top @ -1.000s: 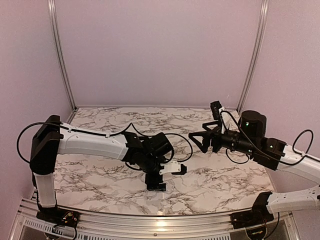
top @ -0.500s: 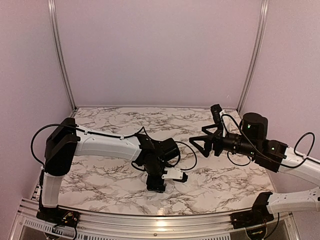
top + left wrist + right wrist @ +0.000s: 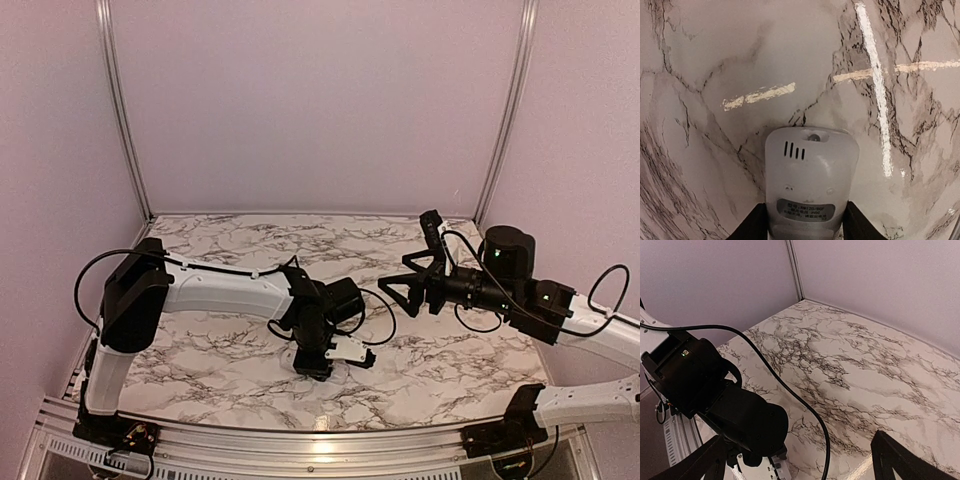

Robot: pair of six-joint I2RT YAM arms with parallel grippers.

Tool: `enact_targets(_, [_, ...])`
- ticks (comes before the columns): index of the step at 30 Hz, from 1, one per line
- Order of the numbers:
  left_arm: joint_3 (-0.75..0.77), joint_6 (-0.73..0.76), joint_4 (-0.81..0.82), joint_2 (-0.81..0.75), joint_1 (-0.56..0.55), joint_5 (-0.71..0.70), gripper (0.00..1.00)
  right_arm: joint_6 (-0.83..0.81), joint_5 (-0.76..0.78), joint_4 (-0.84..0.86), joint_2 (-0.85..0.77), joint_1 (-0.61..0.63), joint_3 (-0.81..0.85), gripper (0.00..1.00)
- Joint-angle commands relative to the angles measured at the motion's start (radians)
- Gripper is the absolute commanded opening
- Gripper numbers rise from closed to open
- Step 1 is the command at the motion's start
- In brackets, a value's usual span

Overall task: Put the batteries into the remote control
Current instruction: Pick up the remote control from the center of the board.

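Left wrist view: your left pincer (image 3: pixel 805 207) has its two fingers (image 3: pixel 752 226) against both long sides of the remote control (image 3: pixel 810 170), so it grips the remote at a middle width. The remote lies on the marble table (image 3: pixel 715 60) with its label side up, and its rounded end points away from the pincer. Your right pincer (image 3: pixel 392 285) hangs wide open above the table, well apart.

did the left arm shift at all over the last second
Yes. In the top view its black elbow has swung right, away from the left corner post, while the left pincer barely shifts.
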Motion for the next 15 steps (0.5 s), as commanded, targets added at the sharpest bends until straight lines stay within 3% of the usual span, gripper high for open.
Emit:
enact_targets(1, [-0.006, -0.027, -0.008, -0.031, 0.0, 0.037, 0.45, -0.006, -0.004, -0.027, 0.005, -0.009, 0.031, 0.99])
enact_targets(7, [-0.106, -0.097, 0.18, -0.222, 0.023, 0.151, 0.41, -0.011, -0.004, -0.037, 0.006, -0.017, 0.047, 0.99])
enact_targets(15, [-0.393, -0.242, 0.534, -0.538, 0.115, 0.412, 0.4, -0.025, -0.109, 0.022, -0.002, -0.022, 0.038, 0.97])
